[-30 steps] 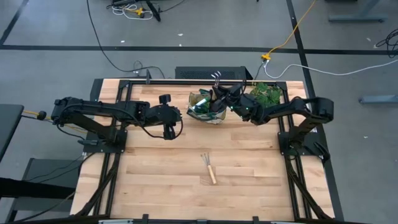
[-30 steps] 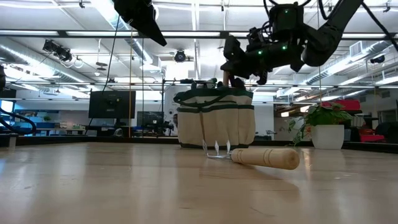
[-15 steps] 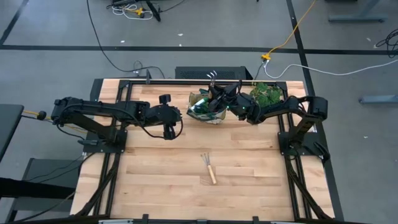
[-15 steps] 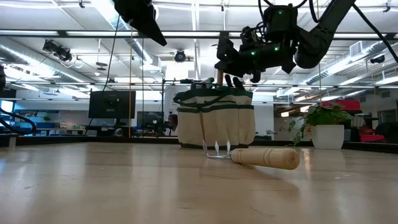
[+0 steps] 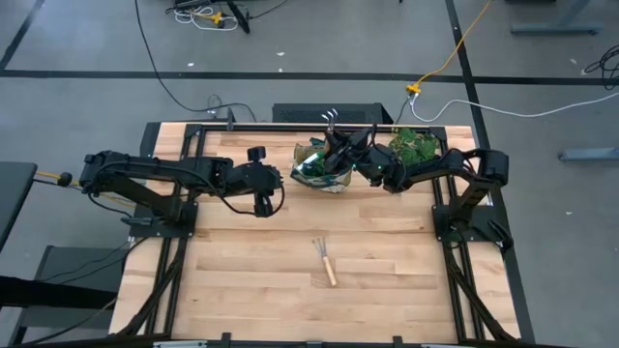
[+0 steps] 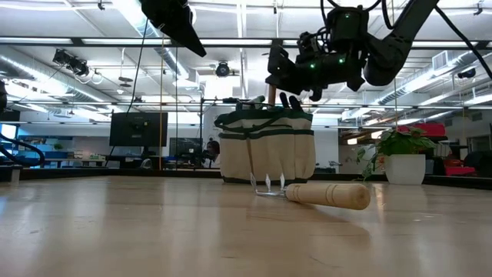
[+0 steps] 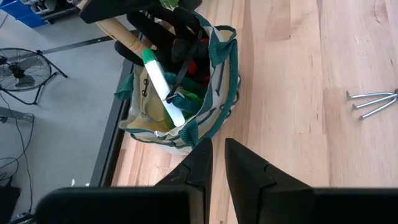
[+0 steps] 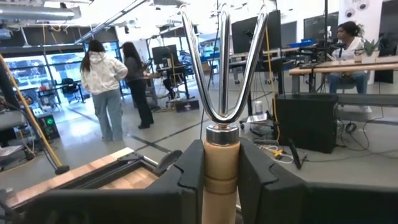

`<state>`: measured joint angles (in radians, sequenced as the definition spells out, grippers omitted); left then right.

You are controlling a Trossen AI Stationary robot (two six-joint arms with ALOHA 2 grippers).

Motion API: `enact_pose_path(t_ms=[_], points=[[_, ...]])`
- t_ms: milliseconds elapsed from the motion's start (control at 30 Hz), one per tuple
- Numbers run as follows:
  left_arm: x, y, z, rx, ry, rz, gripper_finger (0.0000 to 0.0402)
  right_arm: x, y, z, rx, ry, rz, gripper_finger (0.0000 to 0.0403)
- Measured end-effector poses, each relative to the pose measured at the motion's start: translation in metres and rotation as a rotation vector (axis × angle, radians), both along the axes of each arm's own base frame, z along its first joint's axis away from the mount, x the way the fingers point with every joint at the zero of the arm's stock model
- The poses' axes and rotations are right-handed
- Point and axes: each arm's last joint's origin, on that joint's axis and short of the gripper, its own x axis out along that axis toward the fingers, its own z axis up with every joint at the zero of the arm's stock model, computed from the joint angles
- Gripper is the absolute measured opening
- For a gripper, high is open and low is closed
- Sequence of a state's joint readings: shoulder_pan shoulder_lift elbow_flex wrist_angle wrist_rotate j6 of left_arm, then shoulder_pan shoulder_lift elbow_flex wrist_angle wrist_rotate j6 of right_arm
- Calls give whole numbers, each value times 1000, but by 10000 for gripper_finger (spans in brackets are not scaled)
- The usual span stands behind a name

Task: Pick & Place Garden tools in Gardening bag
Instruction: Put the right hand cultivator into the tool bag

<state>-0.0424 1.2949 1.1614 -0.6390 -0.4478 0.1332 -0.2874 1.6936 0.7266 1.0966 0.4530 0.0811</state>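
The beige gardening bag with green trim (image 5: pixel 319 169) stands at the table's far middle. It also shows in the low view (image 6: pixel 265 150) and in the left wrist view (image 7: pixel 186 118). A green-and-white spray bottle (image 7: pixel 163 87) and red-and-black gloves (image 7: pixel 194 67) stick out of it. My right gripper (image 5: pixel 346 152) is above the bag's right part, shut on a wooden-handled mini rake (image 8: pixel 221 93). A second mini rake (image 5: pixel 324 261) lies flat on the table nearer the front. My left gripper (image 5: pixel 276 179) hovers left of the bag, shut and empty. My right gripper pinches the rake's wooden handle just below the metal collar (image 8: pixel 221 163) between its two fingers. It comes about level from the table's right. The rake stands upright with its prongs (image 8: pixel 221 56) up. Its handle (image 6: pixel 270 95) reaches down to the bag's opening.
A leafy plant in a white pot (image 5: pixel 414 145) stands right of the bag, close behind my right arm. The lying rake (image 6: pixel 323 194) has bare table around it. People stand in the room beyond the table (image 8: pixel 109 87).
My right gripper has carried the rake a little toward the table's left, over the bag, and then held still. The rake stays upright with its prongs up.
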Motion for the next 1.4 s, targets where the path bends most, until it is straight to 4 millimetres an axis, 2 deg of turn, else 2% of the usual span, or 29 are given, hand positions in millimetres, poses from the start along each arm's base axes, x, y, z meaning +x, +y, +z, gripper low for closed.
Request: enact_pose_path(t_ms=[500,900,1267,1400], points=[[0,0,0,0,0,0,48,7,-1,-19,24,35,26,52],[0,0,0,0,0,0,48,9,5,-21,33,52,49,53],[0,0,0,0,1,1,48,9,6,-22,25,70,85,67],[0,0,0,0,1,0,48,10,6,-22,21,73,99,83]])
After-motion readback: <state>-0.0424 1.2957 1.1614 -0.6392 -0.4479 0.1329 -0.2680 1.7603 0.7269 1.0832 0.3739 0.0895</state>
